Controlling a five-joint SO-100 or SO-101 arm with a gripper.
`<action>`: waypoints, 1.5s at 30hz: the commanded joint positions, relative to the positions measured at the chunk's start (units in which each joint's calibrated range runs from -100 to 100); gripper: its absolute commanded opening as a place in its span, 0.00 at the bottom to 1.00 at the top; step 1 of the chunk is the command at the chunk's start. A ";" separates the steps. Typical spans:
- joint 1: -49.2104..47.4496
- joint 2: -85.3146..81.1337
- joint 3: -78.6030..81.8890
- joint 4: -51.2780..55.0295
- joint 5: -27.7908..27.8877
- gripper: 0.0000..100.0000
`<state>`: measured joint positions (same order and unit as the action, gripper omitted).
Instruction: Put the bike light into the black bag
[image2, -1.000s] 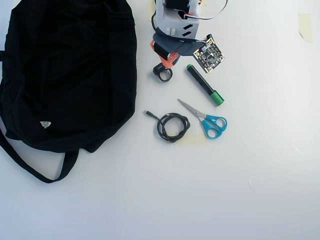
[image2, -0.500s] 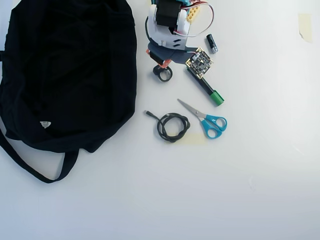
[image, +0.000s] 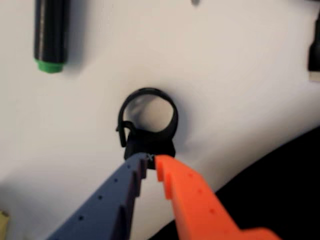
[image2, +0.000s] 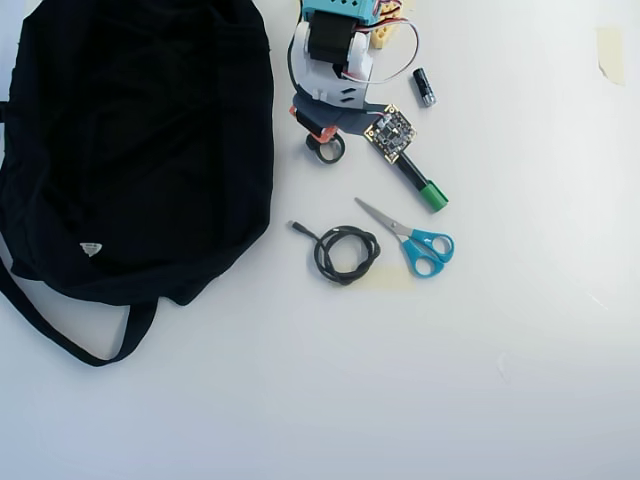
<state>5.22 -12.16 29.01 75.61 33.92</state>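
Lying on the tabletop (image2: 520, 380), the bike light (image: 148, 125) sits right at the pincer (image: 151, 161) tips, ring end pointing away. Fingers nearly closed, holding nothing. The bag (image2: 130, 150) is just beside.

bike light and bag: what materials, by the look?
Bike light: likely matte black rubber or plastic, since its thin strap curls into a smooth ring. Black bag: soft matte fabric, judging by how it lies limp and creased with a floppy strap.

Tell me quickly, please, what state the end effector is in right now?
End effector: nearly closed, tips at the body of the bike light, which lies on the table; whether it actually grips it cannot be told.
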 joint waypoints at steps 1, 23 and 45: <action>-0.43 -0.95 1.27 -3.26 0.17 0.03; -0.58 7.18 0.91 -7.83 -0.31 0.06; -0.50 8.35 1.18 -7.83 -0.46 0.29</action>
<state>5.14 -4.28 31.21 68.31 33.68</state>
